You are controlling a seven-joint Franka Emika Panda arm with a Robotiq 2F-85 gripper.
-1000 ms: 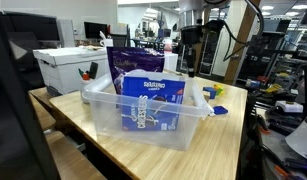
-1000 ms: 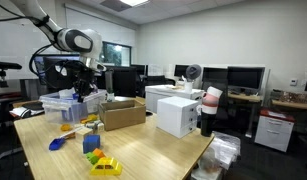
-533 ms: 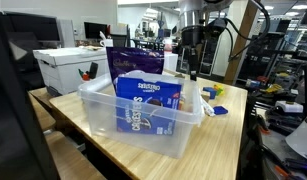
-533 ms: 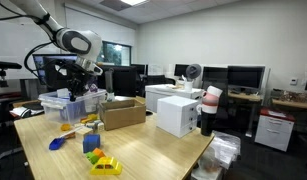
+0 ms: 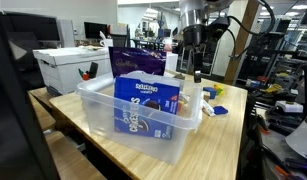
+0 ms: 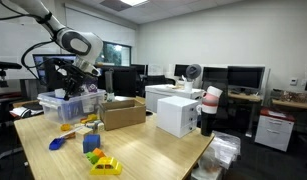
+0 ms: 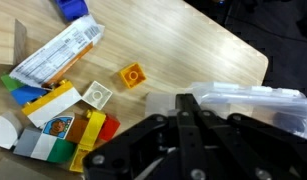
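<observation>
On the blue box [image 5: 148,108] inside the clear bin [image 5: 123,138], large slanted white lettering that seems to begin "CHEES", under a smaller white line too blurred to read. Pale print on the purple bag [image 5: 139,62] behind, illegible. Dark print on the white wrapper [image 7: 58,52] in the wrist view, likewise unreadable.

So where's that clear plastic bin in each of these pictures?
In an exterior view: the bin fills the middle foreground, on the wooden table.
In an exterior view: the bin sits small at the far left, at the table's far end.
Wrist view: only a clear edge of the bin shows, at the right.
Shared landmark: the coloured blocks on the table near the bin.
</observation>
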